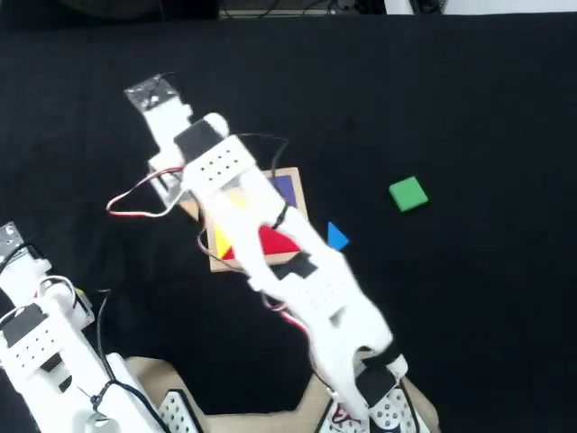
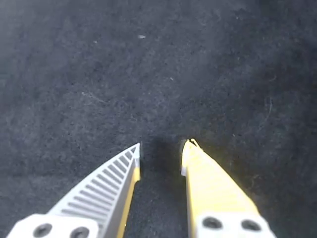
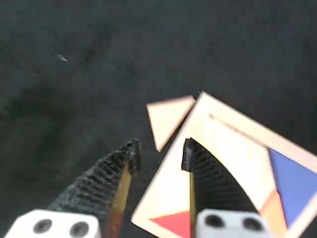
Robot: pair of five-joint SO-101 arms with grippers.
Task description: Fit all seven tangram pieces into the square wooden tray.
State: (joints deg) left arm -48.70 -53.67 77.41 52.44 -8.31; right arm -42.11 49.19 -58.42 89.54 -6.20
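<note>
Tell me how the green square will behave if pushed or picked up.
The green square looks like a rigid flat block, so it probably won't bend or roll. Lying flat on the black cloth, it may drag rather than slide when pushed. Its low sides likely offer little to pinch.

Wears white plastic shells and black servo blocks on left arm [image 1: 41,347] and right arm [image 1: 315,293], with red and white cables [image 1: 140,214]. Ends in a white-and-yellow left gripper [image 2: 161,151] and black ribbed right gripper [image 3: 158,151].
</note>
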